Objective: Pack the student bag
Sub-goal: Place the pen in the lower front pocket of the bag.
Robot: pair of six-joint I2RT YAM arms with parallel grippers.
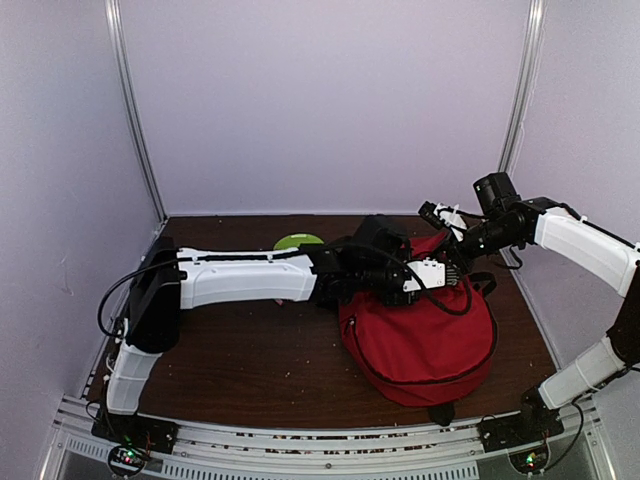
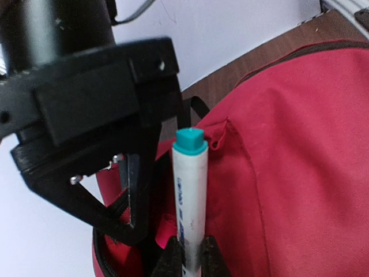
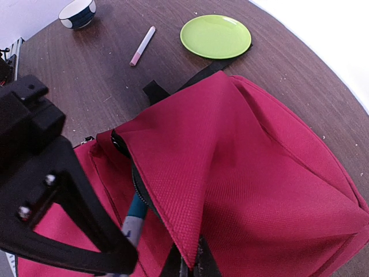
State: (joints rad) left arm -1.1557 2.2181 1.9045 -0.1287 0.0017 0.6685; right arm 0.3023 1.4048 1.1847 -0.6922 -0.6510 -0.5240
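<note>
The student bag [image 1: 420,345] lies on the right half of the counter [image 1: 250,350], its near edge close to the front rail and its far side near the back wall. The near left part of the counter is open room. The right pincer [image 3: 187,262] is clamped on the edge of the bag's flap, holding its zippered mouth agape. The left pincer [image 2: 185,257] is clamped on a white marker [image 2: 190,190] with a teal cap, at that mouth. The marker's blue print is too blurred to read. To the left of the bag lie a green plate [image 3: 216,36], a pink pen [image 3: 142,45] and a bowl [image 3: 78,12], well apart.
</note>
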